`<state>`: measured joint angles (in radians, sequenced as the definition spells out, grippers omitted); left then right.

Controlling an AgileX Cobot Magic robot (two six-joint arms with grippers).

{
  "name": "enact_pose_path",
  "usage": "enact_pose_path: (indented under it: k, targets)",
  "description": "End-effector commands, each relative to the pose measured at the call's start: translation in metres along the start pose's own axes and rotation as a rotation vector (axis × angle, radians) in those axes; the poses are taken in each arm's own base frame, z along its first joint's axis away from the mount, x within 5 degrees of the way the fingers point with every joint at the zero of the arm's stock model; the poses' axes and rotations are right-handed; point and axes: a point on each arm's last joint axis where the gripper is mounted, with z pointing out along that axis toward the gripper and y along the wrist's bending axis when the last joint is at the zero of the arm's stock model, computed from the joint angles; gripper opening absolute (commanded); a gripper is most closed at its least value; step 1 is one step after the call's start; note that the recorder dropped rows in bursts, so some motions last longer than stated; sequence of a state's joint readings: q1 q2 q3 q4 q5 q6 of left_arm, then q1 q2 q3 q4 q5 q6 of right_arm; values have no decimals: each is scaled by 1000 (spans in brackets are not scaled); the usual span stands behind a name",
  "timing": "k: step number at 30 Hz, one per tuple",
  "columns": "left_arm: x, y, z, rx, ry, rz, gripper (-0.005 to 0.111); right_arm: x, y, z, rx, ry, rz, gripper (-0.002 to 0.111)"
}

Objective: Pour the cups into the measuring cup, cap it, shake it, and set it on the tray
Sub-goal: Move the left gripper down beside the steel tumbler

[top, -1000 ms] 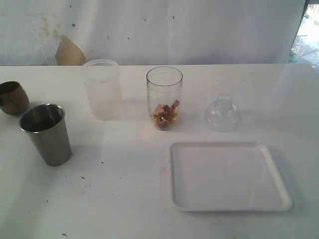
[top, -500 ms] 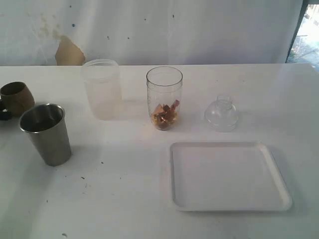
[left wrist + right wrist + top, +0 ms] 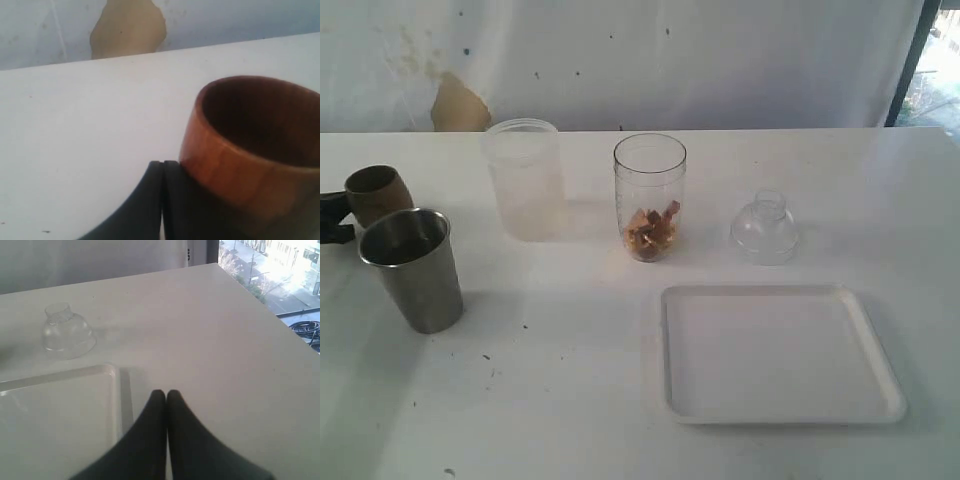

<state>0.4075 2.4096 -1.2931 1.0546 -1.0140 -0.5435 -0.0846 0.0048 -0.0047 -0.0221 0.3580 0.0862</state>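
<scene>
Partly cut off, left gripper (image 3: 163, 167) pressed together against wooden cup (image 3: 250, 155); right gripper (image 3: 166, 396) likewise closed.

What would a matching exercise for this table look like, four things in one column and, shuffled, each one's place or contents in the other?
Things: 1 measuring cup; 2 wooden cup; 3 dome lid; 4 tray.
Matches: A beside the shut left claw; B brownish pieces at its bottom; C nearest the exterior camera; D right of the measuring cup in the exterior view, beyond the tray.
Pairs: 1-B, 2-A, 3-D, 4-C.
</scene>
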Motion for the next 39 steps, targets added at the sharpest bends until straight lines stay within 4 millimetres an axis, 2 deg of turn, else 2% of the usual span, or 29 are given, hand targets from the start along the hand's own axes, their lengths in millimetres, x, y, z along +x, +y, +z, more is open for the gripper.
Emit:
enact_pose_path:
  k: [1,5,9,11,13,16,20,23,28,29,34,36,39]
  targets:
    - [-9,2,-2,-19,14,-12,0,1,0,0,-2,-8,-5,0]
    - [-22,12,-20,-71,15,-5,0,1,0,0,-2,-8,-5,0]
    - [-46,13,-45,-82,-14,38,0,1,0,0,-2,-8,-5,0]
    - [-59,7,-55,-11,-19,135,0,1,0,0,-2,-8,-5,0]
    - [-70,-7,-62,131,-23,223,0,1,0,0,-2,-8,-5,0]
    - [-79,-26,-69,327,-15,251,0,1,0,0,-2,-8,-5,0]
    - [-90,-42,-75,378,46,138,0,1,0,0,-2,-8,-5,0]
    - [-99,-58,-84,400,60,152,0,1,0,0,-2,-8,-5,0]
    - [-115,-84,-107,404,59,190,0,1,0,0,-2,-8,-5,0]
    - [-119,-94,-116,412,67,210,0,1,0,0,-2,-8,-5,0]
    - [-120,-113,-132,353,103,277,0,1,0,0,-2,-8,-5,0]
    - [-122,-121,-136,300,142,292,0,1,0,0,-2,-8,-5,0]
    - [-121,-128,-146,103,255,354,0,1,0,0,-2,-8,-5,0]
